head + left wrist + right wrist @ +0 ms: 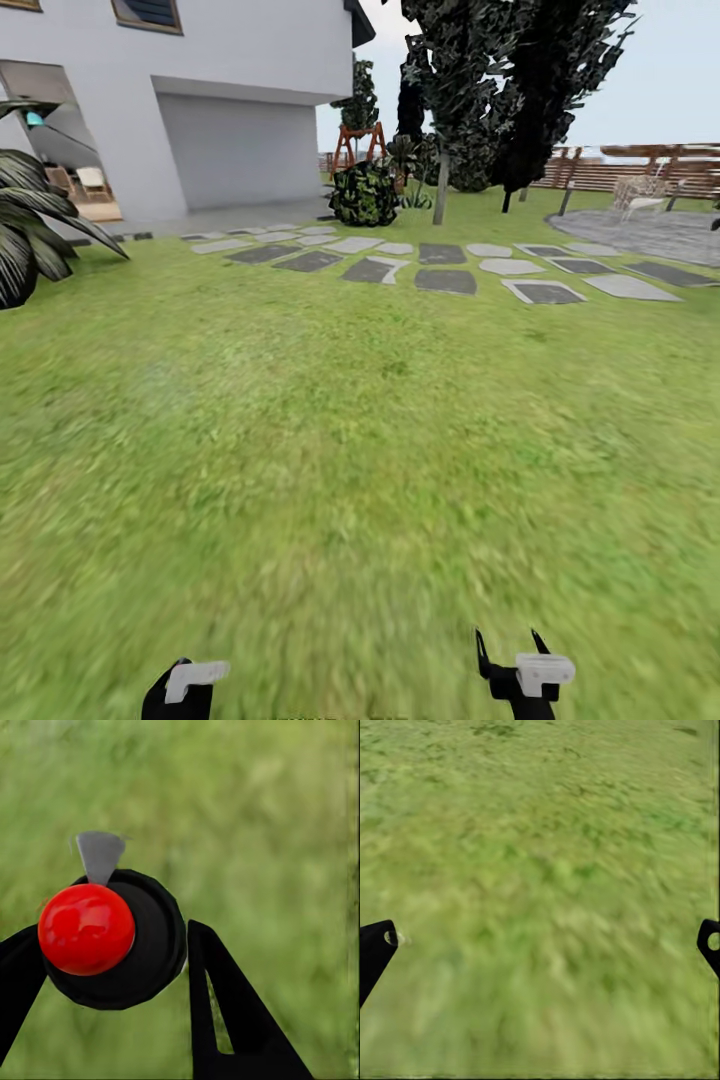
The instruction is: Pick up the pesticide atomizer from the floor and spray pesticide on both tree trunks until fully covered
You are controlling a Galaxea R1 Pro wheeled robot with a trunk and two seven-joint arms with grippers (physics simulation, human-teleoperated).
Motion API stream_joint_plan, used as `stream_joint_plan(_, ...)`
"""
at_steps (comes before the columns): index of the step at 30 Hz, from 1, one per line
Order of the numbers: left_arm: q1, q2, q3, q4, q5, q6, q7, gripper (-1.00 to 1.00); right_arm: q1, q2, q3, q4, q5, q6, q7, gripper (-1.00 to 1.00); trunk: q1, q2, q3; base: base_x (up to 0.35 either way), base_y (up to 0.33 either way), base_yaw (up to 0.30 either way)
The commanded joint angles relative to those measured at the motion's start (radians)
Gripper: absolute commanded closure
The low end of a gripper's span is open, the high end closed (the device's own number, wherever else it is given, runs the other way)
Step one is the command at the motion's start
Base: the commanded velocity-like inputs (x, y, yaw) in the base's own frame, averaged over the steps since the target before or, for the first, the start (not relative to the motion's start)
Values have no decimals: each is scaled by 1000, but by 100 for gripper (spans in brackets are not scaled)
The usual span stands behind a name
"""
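Grass lawn [330, 450] fills your ground from the robot's feet out to a band of grey stepping stones [445, 268] at 12 o'clock. Beyond them stands a white house [200, 110] at 11 o'clock, and a brown slat fence [620, 172] runs behind a grey paved circle [650, 235] at 2 o'clock. Tall dark-crowned trees [500, 80] rise at 1 o'clock, one pale trunk [441, 190] showing beneath the leaves. A round dark bush [365, 193] sits at 12 o'clock, and a palm [30, 230] leans in at 9 o'clock.

Your left pincer [112, 967] is clamped on the pesticide atomizer [124, 945]: in the left wrist view a black round body with a red knob and a grey nozzle tip sits between the fingers. Your right pincer [540, 952] hangs spread wide over bare grass, holding nothing.

So the pick-up looks done and you are on the carry leg. Next, I judge, you must drive across the stones toward the trees at 1 o'clock, stop near a trunk, and aim the nozzle at the bark before spraying.
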Motion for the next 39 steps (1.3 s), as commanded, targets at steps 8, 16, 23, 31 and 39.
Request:
stream_joint_plan(8, 0, 0, 0, 0, 0, 0, 0, 100, 0, -1, 0, 0, 0, 0, 1, -100, 0, 0, -3, -96, -265, -300)
stream_joint_plan(16, 0, 0, 0, 0, 0, 0, 0, 100, 0, -1, 0, 0, 0, 0, 1, -100, 0, 0, -6, -89, -267, -300)
stream_joint_plan(23, 0, 0, 0, 0, 0, 0, 0, 100, 0, -1, 0, 0, 0, 0, 1, -100, 0, 0, -9, -86, -268, -300)
stream_joint_plan(31, 0, 0, 0, 1, 0, 0, 0, 100, 0, 0, 0, 0, 0, 0, 1, -100, 0, 0, -12, -84, -268, -300)
stream_joint_plan(39, 0, 0, 0, 1, 0, 0, 0, 100, 0, 0, 0, 0, 0, 0, 1, -100, 0, 0, -15, -78, -268, -300)
